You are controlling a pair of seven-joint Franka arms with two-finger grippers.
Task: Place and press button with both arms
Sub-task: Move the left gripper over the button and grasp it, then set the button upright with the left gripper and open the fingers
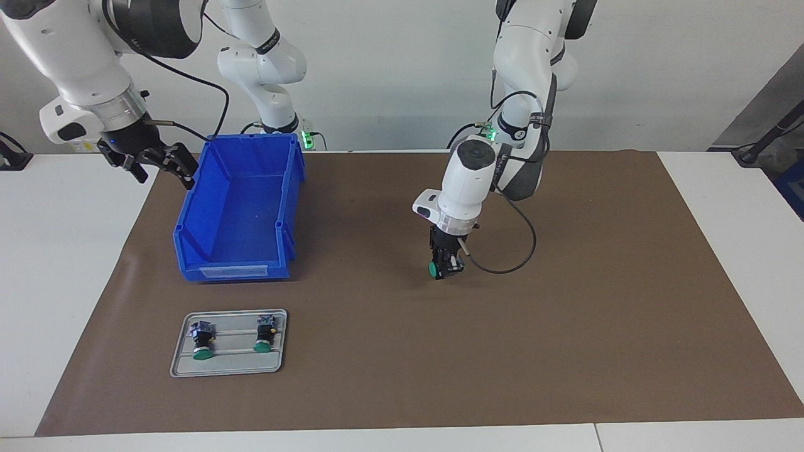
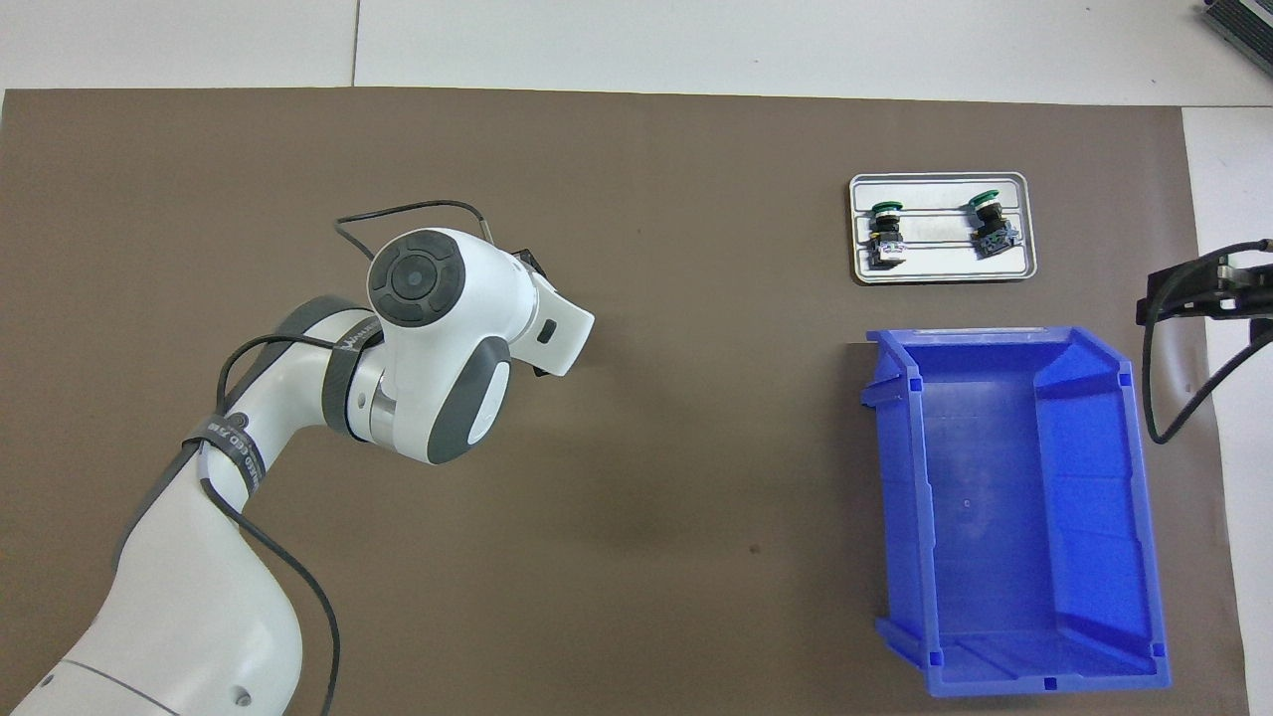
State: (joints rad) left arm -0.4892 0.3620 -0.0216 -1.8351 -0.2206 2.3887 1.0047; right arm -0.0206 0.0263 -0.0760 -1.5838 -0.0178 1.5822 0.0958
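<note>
A button [image 1: 434, 270] with a green cap sits sideways in my left gripper [image 1: 447, 267], which is shut on it, pointing down, low over the middle of the brown mat. In the overhead view the left arm's wrist [image 2: 443, 338] hides both the gripper and that button. Two more buttons [image 1: 202, 342] [image 1: 264, 334] lie on a grey tray [image 1: 229, 367], which also shows from above as the tray [image 2: 940, 267] with its buttons [image 2: 885, 231] [image 2: 991, 225]. My right gripper [image 1: 158, 164] waits open in the air beside the blue bin, at the right arm's end.
An empty blue bin [image 1: 235, 271] [image 2: 900, 497] stands on the brown mat [image 1: 565, 351], nearer to the robots than the tray. White table [image 1: 56, 263] borders the mat. A black cable loops from the left wrist.
</note>
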